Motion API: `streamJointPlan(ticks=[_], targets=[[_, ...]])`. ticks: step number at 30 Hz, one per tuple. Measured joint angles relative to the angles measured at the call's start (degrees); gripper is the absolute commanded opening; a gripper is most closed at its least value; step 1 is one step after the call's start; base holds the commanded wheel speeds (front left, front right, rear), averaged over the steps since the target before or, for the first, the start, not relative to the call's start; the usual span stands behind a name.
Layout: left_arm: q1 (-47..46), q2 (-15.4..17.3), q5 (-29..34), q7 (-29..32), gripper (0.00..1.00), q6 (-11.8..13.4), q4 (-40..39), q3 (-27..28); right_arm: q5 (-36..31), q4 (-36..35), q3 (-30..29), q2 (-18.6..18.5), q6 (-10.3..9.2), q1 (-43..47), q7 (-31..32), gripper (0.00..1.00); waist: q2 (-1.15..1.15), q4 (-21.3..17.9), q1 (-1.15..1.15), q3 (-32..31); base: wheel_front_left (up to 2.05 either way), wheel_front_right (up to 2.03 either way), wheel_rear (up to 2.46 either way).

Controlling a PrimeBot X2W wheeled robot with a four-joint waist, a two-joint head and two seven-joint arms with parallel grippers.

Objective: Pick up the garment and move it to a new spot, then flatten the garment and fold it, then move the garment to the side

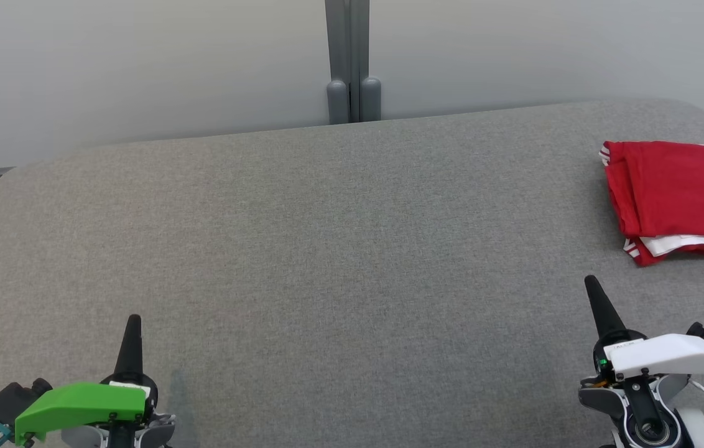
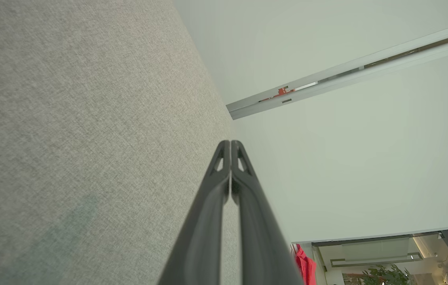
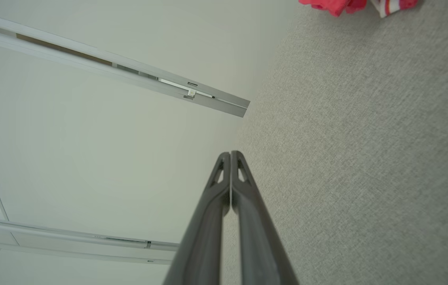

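The garment [image 1: 678,193] is a red piece with white trim, folded into a compact stack at the far right of the grey table [image 1: 327,249], cut off by the picture's edge. A strip of it shows at the top of the right wrist view [image 3: 335,4] and as a small red patch low in the left wrist view [image 2: 306,267]. My left gripper [image 1: 132,323] rests at the lower left, shut with nothing in it [image 2: 230,142]. My right gripper [image 1: 592,283] sits at the lower right, also shut and empty [image 3: 230,153], a short way in front of the garment.
A pale wall runs behind the table, with a grey vertical post [image 1: 352,62] at its middle. The table's rounded back corners curve away at left and right. Wide bare grey cloth lies between the two grippers.
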Motion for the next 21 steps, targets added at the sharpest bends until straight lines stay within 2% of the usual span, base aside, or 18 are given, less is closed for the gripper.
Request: streamJointPlan(ticks=[21], targets=[[-1.25,0.00,-9.71,2.58,0.00,-1.51,-0.24,1.53,10.24,-0.34,-1.45,0.01,-0.03,-0.35,2.76,0.00,0.00,0.02,0.00,0.09,0.00,0.00,0.00]])
